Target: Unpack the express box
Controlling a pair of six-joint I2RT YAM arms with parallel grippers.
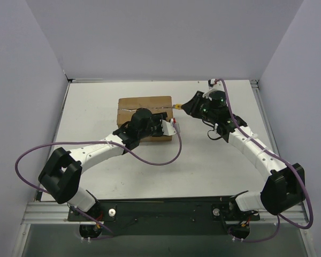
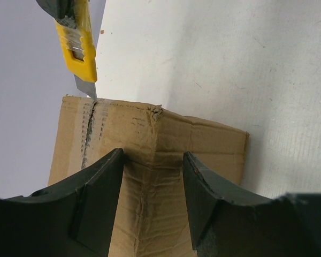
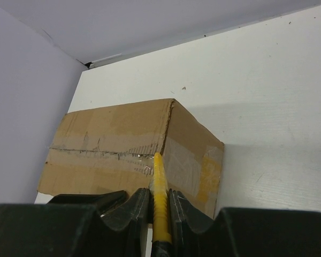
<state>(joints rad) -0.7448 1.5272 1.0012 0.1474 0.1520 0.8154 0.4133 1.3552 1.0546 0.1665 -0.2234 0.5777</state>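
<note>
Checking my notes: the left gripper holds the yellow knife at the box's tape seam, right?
No: the right gripper holds the yellow knife at the tape seam of the express box, as the right wrist view shows.

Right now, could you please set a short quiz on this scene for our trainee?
1. Fill in: the left end effector, over a corner of the box, is ____ (open or shut).
2. True or false: the box's flaps are folded open.
3. The right end effector clamps a yellow knife. Where is the blade tip? A) against the box B) on the table C) in mid-air, clear of everything
Key: 1 open; 2 false; 3 A.
</note>
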